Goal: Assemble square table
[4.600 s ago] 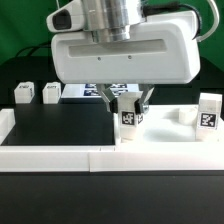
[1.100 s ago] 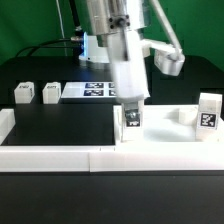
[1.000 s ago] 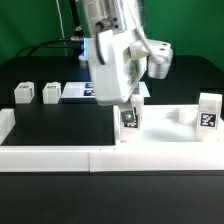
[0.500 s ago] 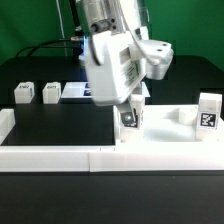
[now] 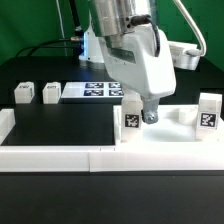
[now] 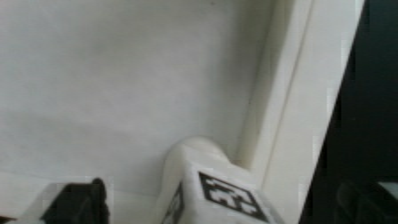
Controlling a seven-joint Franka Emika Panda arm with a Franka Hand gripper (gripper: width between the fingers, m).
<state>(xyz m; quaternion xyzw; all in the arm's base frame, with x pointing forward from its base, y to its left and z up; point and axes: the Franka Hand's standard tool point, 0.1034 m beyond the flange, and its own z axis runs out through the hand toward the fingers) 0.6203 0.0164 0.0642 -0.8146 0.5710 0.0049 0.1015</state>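
The white square table top [image 5: 168, 133] lies at the exterior view's right, inside the front border wall. One white tagged leg [image 5: 130, 114] stands upright on its near-left part. My gripper [image 5: 146, 116] hangs tilted right beside this leg, open. In the wrist view the same leg [image 6: 221, 186] rises between my two dark fingers [image 6: 75, 202], with a gap on each side, over the top's flat surface [image 6: 125, 90] and its raised rim. A second leg [image 5: 208, 110] stands at the far right. Two more legs [image 5: 22, 93] [image 5: 50, 93] stand at the left.
The marker board [image 5: 92, 91] lies behind the arm on the black table. The long low white border wall [image 5: 70, 157] runs along the front and turns up at the left end. A small white lump [image 5: 184, 115] sits on the top near the right leg.
The arm's wrist has turned and swung toward the exterior view's right and lower, next to the standing leg. The leg and the other parts have stayed in place.
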